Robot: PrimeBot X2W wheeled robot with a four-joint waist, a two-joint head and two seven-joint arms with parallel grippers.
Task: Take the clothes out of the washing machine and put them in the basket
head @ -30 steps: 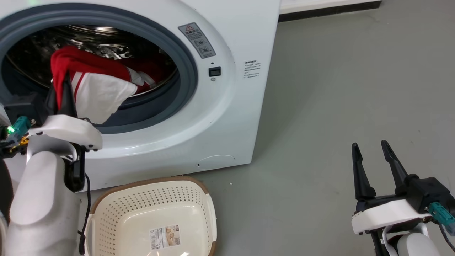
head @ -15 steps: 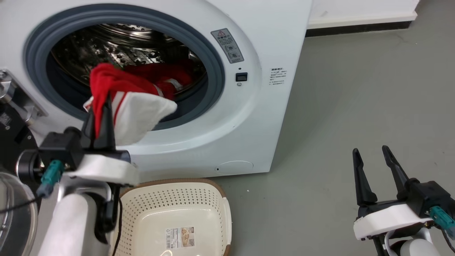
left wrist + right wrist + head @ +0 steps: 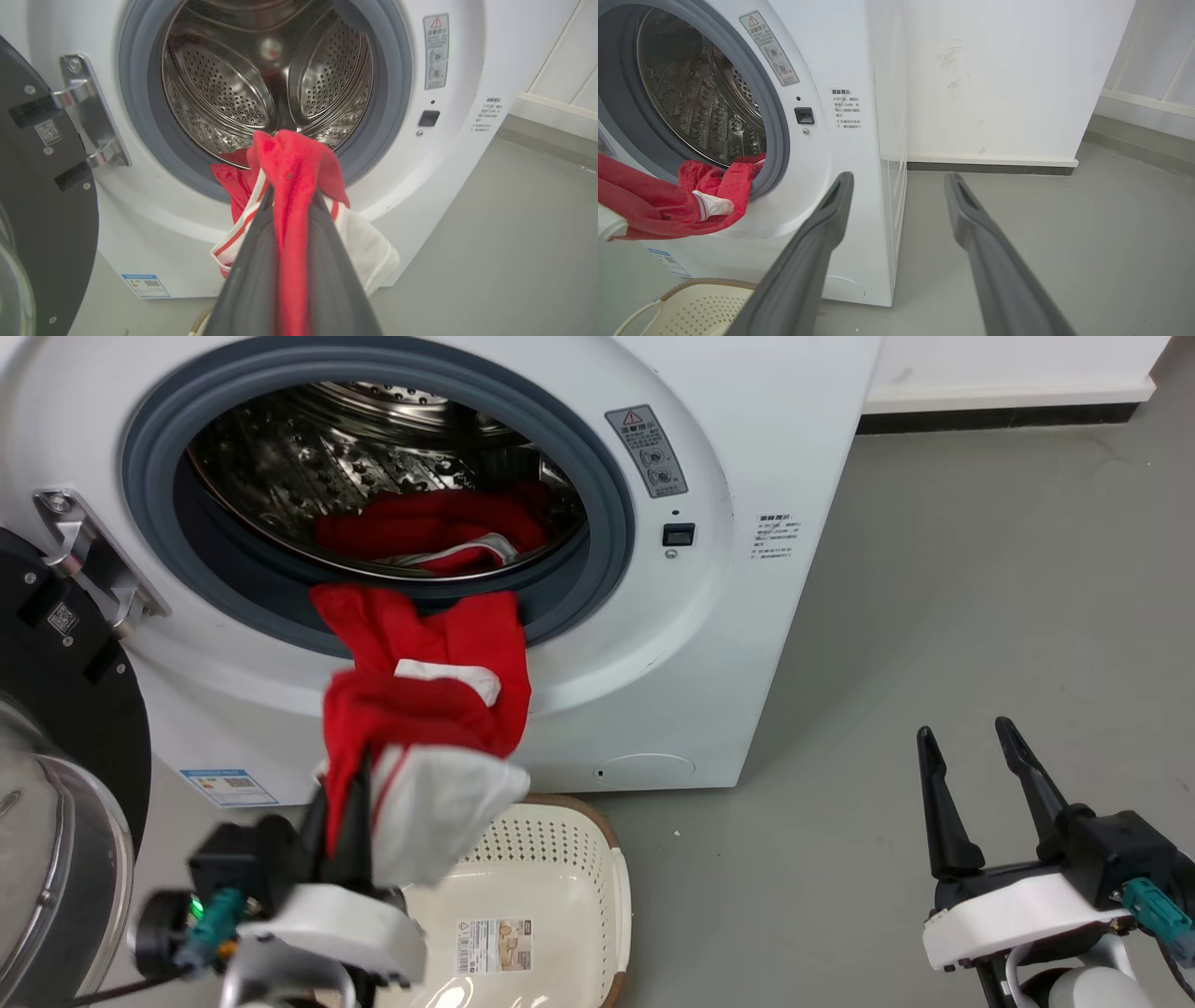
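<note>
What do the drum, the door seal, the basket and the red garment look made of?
Drum: polished steel, by its mirror glints and punched holes.
Door seal: matte grey, probably rubber.
Basket: smooth cream plastic with moulded holes; its brown rim looks woven, possibly moulded too.
Red garment: soft, knit-like fabric with white panels, draping and bunching in folds.

Washing machine (image 3: 709,616): your 12 o'clock; door (image 3: 56,709) at 9 o'clock.
Basket (image 3: 569,845): on floor (image 3: 934,616) before it, your 6 o'clock.
Inner garment (image 3: 429,527): in the drum (image 3: 308,457).
Outer garment (image 3: 420,709): hanging from porthole (image 3: 611,504), above basket.
</note>
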